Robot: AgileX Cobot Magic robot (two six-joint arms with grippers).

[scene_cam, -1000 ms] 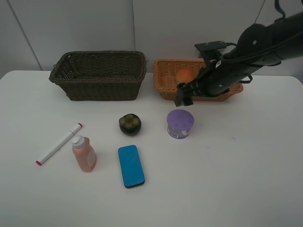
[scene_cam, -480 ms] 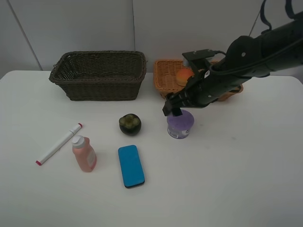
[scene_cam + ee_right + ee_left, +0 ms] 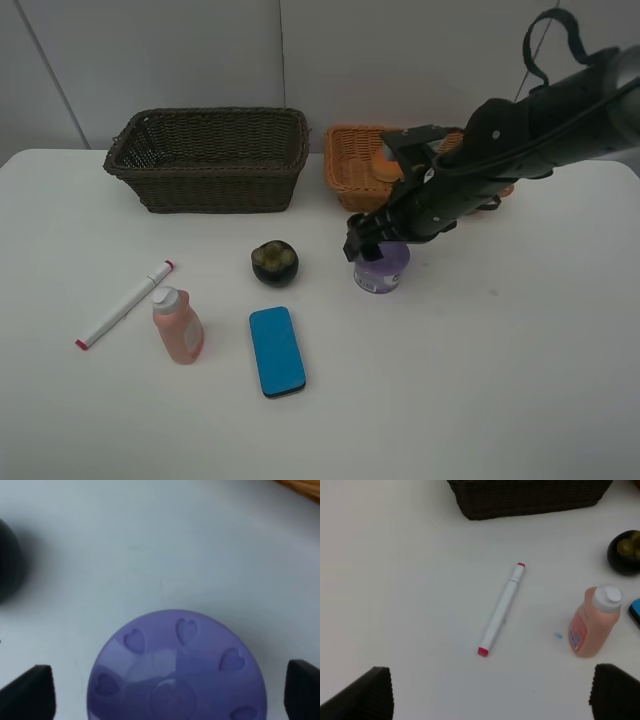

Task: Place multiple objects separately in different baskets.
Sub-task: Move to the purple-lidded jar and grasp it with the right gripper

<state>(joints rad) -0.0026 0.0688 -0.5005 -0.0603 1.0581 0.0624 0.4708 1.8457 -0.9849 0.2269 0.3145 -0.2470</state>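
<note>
The right claw [image 3: 372, 240] hangs spread wide over the round purple-lidded tub [image 3: 177, 670] — heart-embossed, glossy — with the dark mangosteen [image 3: 274, 262] near it on the smooth white table [image 3: 480, 350].

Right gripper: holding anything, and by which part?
Nothing is held. The right gripper is open over the purple-lidded tub, fingertips clear of its lid.

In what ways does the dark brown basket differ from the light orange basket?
The dark brown basket is deeper; the light orange basket is shallower. The dark one is in full view; the right arm hides part of the orange one. Both are rectangular wicker.
</note>
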